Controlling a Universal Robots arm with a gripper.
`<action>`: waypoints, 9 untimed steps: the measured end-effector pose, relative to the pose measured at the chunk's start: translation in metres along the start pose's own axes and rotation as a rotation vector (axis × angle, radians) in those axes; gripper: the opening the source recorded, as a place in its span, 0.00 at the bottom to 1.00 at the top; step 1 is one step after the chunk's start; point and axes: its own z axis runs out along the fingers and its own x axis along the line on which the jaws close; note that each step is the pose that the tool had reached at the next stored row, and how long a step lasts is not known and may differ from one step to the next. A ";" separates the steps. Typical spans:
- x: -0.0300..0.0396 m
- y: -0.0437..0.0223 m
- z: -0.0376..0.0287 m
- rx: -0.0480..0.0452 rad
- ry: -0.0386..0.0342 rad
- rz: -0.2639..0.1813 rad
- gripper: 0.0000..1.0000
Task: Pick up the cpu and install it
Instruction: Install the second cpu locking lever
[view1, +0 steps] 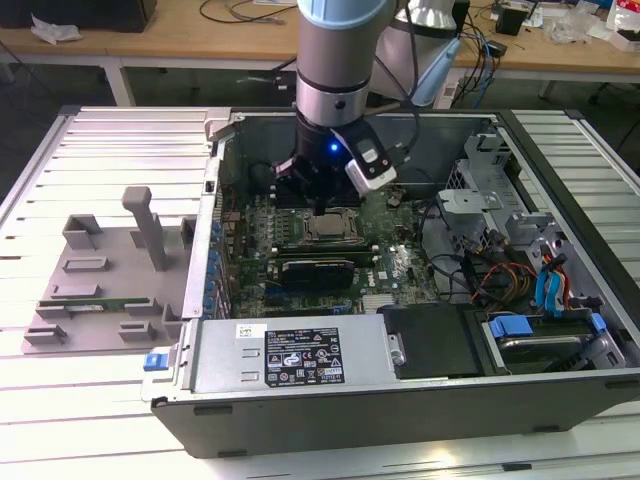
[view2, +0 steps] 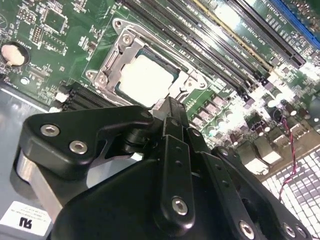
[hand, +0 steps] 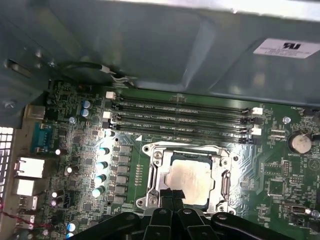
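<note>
The cpu (view1: 328, 226) is a silver-grey square lying flat inside the metal socket frame (hand: 156, 172) on the green motherboard in the open computer case. Both wrist views show it seated there, the cpu (hand: 191, 179) and the cpu (view2: 145, 79) with its top bare. My gripper (view1: 318, 207) hangs just above the socket. In the wrist views its black fingertips (hand: 169, 196) are pressed together at the chip's edge, the gripper (view2: 170, 106) shut with nothing between them. I cannot tell if they touch the chip.
Memory slots (hand: 180, 117) run beside the socket, with a coin battery (hand: 299, 142) nearby. The power supply (view1: 290, 355) lines the case front; cables and a drive cage (view1: 520, 270) fill the exterior view's right. A grey fixture (view1: 110, 270) sits outside at the exterior view's left.
</note>
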 end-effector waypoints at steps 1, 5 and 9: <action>-0.0001 0.0005 -0.0011 0.0010 0.0000 0.000 0.11; -0.0003 0.0030 -0.0132 0.0084 0.0009 0.000 0.11; -0.0004 0.0043 -0.0235 0.0104 0.0011 0.000 0.11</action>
